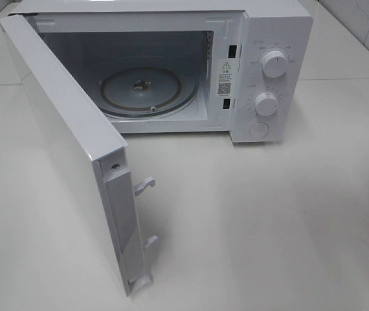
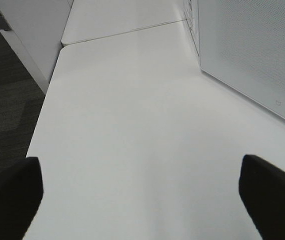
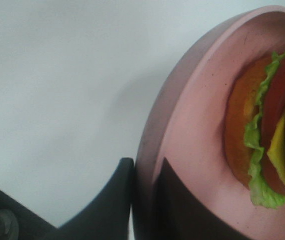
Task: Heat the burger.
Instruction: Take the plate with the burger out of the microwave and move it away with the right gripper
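White microwave (image 1: 262, 39), white table (image 1: 268, 214) — pink plate (image 3: 192, 150), burger (image 3: 267, 135) orange, green, red, yellow

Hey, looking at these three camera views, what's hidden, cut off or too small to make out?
- Burger: right wrist view's edge cuts it off; absent from the exterior high view.
- Pink plate: partly out of frame, rim clamped by the right gripper.
- Microwave dial labels: too small in the exterior high view.
- Left gripper: only the open fingertips show.

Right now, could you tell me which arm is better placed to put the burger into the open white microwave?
The right: its gripper is shut on the pink round plate carrying the burger. The left gripper is open over bare table.
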Controlling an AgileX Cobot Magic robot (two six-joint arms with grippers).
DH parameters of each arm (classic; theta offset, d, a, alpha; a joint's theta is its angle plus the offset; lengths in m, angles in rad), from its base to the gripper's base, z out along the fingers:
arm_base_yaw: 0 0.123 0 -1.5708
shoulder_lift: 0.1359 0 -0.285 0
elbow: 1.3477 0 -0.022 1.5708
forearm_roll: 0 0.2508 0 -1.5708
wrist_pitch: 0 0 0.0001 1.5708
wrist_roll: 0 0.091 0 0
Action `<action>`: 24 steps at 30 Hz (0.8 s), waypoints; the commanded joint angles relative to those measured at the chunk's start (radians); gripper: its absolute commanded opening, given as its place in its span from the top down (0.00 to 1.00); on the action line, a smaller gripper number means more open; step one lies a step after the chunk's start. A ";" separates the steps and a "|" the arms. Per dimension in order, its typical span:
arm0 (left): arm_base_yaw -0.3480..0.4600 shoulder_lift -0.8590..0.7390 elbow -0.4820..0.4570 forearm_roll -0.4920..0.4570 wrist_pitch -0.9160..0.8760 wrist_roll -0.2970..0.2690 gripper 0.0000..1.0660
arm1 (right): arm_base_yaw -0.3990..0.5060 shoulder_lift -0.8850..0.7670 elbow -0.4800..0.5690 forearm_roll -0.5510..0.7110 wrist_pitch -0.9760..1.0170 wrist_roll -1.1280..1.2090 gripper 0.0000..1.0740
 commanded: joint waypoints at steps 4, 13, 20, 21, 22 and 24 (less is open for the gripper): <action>0.004 -0.017 0.003 -0.002 -0.011 -0.003 0.05 | -0.077 0.077 -0.007 -0.119 -0.019 0.109 1.00; 0.004 -0.017 0.003 -0.002 -0.011 -0.003 0.05 | -0.202 0.191 -0.007 -0.191 -0.014 0.220 1.00; 0.004 -0.017 0.003 -0.002 -0.011 -0.003 0.05 | -0.285 0.244 -0.007 -0.230 -0.050 0.300 1.00; 0.004 -0.017 0.003 -0.002 -0.011 -0.003 0.05 | -0.313 0.263 -0.008 -0.247 -0.069 0.337 1.00; 0.004 -0.017 0.003 -0.002 -0.011 -0.003 0.05 | -0.313 0.263 -0.008 -0.247 -0.069 0.337 1.00; 0.004 -0.017 0.003 -0.002 -0.011 -0.003 0.05 | -0.358 0.297 -0.009 -0.270 -0.100 0.352 1.00</action>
